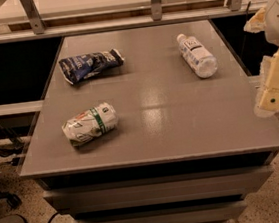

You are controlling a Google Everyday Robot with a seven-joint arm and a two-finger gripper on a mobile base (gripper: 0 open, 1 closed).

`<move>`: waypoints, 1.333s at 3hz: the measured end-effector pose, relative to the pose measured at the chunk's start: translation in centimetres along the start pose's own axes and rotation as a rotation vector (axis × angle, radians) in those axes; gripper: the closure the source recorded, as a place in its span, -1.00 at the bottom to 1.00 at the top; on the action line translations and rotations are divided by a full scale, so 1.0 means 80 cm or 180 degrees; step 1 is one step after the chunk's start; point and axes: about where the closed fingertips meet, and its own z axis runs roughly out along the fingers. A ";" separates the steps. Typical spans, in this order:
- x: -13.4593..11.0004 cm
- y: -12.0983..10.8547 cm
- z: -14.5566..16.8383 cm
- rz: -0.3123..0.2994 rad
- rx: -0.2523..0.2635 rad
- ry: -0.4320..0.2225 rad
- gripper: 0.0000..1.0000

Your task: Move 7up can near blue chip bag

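7up can (89, 124) on its side, front left; end effector (273, 94) well apart, beyond right edge of table (182, 129), grip unclear

7up can (89, 124): silver-white, 1 green band, green-red markings, dented; lies on its side, long axis slanted, on the front-left part of the table (172, 130), close to its front edge.
blue chip bag (90, 65): dark blue foil, white print, crumpled, elongated; lies flat on the table's back-left part, near its left edge.
gripper (271, 99): cream-coloured; just beyond the table's right edge, touching none of the 3 items.
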 end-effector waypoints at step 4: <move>-0.124 0.001 0.034 -0.1221 -0.0222 -0.0067 -1.00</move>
